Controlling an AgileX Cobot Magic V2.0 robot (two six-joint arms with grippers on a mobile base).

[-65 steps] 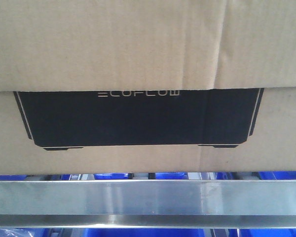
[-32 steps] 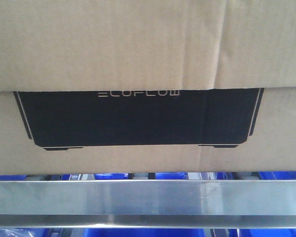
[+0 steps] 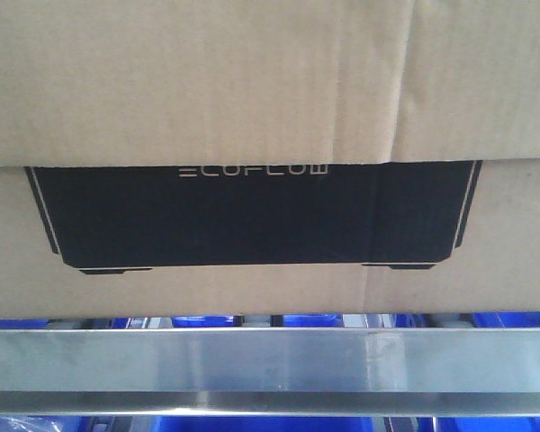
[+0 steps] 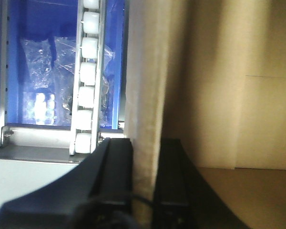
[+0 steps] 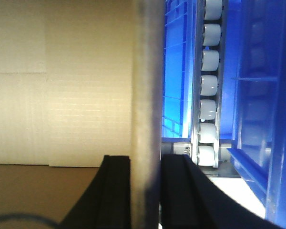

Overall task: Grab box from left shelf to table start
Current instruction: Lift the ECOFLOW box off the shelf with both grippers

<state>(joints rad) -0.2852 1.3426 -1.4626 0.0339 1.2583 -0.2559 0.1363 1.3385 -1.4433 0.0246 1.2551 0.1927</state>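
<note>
The brown cardboard box (image 3: 270, 90) with its black ECOFLOW panel fills the front view, just above the left shelf's silver rail (image 3: 270, 364). In the left wrist view my left gripper (image 4: 145, 143) is shut on the box's left wall (image 4: 145, 86), one black finger outside, one inside. In the right wrist view my right gripper (image 5: 146, 160) is shut on the box's right wall (image 5: 147, 86) the same way. The box's pale inside (image 5: 62, 95) shows beside that wall. The table is out of view.
Blue plastic bins (image 3: 315, 319) sit behind and below the rail. White roller tracks run along the shelf on both sides (image 4: 86, 86) (image 5: 209, 86). A blue bin with clear bags (image 4: 43, 71) lies left of the box, and a blue bin wall (image 5: 262, 105) lies to its right.
</note>
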